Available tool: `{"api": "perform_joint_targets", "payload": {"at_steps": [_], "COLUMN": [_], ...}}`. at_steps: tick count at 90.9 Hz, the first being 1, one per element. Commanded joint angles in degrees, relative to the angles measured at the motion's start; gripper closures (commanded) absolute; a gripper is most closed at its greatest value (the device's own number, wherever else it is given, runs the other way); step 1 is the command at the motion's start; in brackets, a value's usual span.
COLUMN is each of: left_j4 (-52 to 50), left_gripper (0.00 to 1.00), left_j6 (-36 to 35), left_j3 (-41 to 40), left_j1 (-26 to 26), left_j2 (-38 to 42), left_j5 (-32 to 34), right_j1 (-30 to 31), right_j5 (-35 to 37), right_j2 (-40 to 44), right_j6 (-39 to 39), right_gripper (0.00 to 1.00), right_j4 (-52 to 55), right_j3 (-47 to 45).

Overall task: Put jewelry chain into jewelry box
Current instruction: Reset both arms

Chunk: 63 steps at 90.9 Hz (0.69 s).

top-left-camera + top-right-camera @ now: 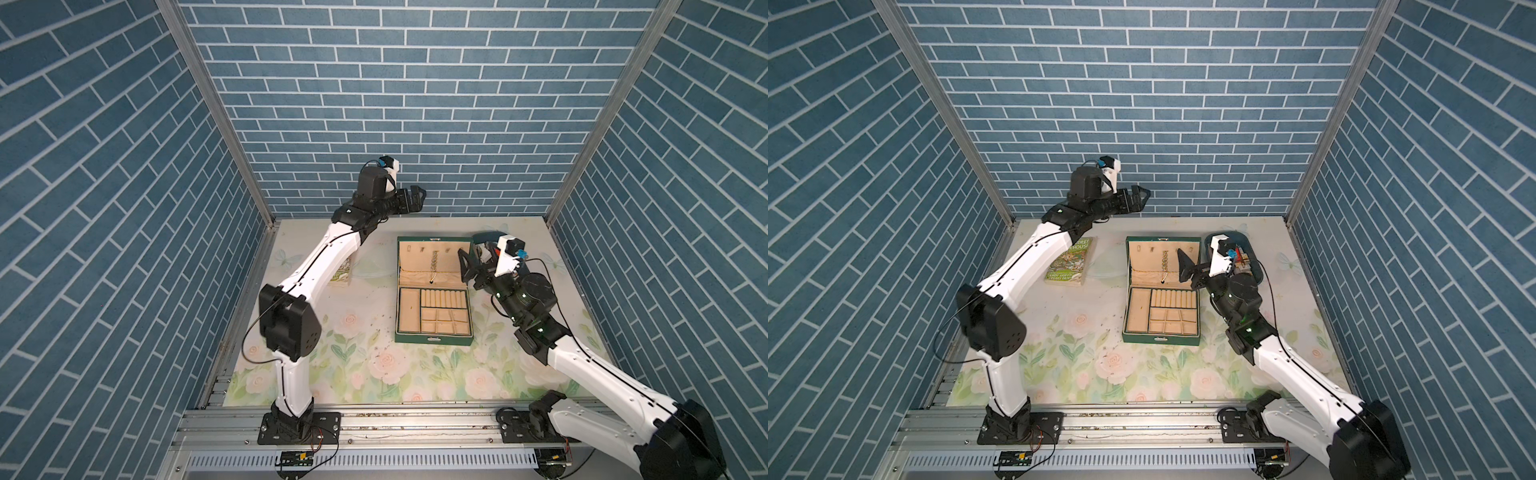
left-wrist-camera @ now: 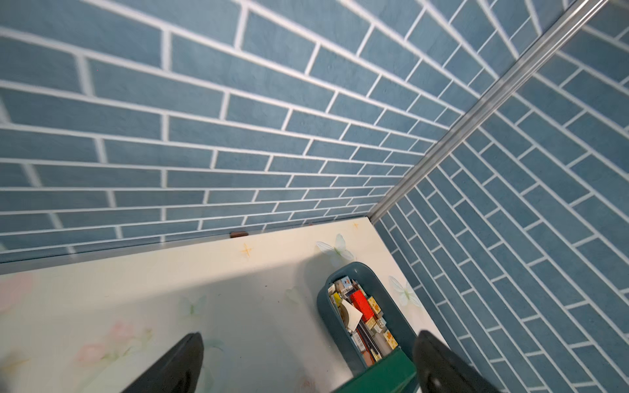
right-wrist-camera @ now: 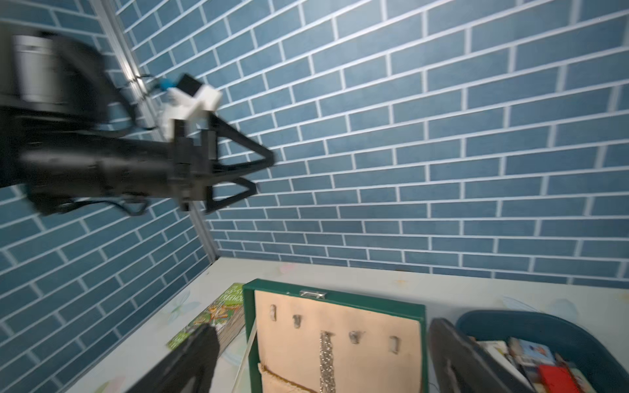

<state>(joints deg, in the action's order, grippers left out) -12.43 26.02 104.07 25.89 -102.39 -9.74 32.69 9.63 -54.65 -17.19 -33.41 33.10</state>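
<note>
Tabletop in rose print, blue-brick walls; left end effector, right end effector wide open, empty.

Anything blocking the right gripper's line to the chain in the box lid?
Nothing visible. The jewelry chain hangs bare on the beige lining in the open lid of the jewelry box, and the open right gripper faces it with only air between. The blue tray sits off to the side.

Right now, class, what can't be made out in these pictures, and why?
- jewelry chain: lower end cut off by the right wrist view's edge.
- book: mostly behind the left arm, in a top view.
- blue tray: mostly behind the right gripper, in a top view.
- left gripper: blurred, right wrist view.
</note>
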Motion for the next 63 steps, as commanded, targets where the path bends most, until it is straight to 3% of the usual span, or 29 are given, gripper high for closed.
{"api": "perform_joint_targets", "payload": {"at_steps": [1, 10, 20, 37, 50, 63], "left_j4": [9.45, 24.35, 42.91, 38.25, 48.48, 57.35], "left_gripper": [0.00, 0.01, 0.00, 0.00, 0.00, 0.00], "left_j6": [3.93, 5.70, 0.06, -9.11, -26.09, -34.57], "left_j3": [-14.60, -36.55, -58.45, -70.92, -83.24, -90.76], "left_j1": [-0.14, -0.01, 0.30, 0.18, -0.58, -3.56], "left_j2": [9.91, 22.70, 35.85, 45.96, 47.66, 44.69], "left_j5": [16.48, 27.33, 36.40, 46.03, 42.44, 36.63], "right_j1": [-0.06, -0.14, -0.64, -3.06, -8.87, -16.02], "right_j5": [16.52, 24.01, 28.06, 24.18, 16.54, 10.28], "right_j2": [3.69, 4.80, 3.45, -2.68, -6.43, -9.03], "right_j6": [-5.11, -2.16, -0.81, 10.17, 18.68, 19.57], "right_gripper": [0.00, 0.00, 0.00, 0.00, 0.00, 0.00], "right_j4": [-1.33, -10.89, -17.84, -26.60, -29.20, -27.70], "right_j3": [-7.01, -13.65, -17.88, -21.33, -22.65, -23.55]}}
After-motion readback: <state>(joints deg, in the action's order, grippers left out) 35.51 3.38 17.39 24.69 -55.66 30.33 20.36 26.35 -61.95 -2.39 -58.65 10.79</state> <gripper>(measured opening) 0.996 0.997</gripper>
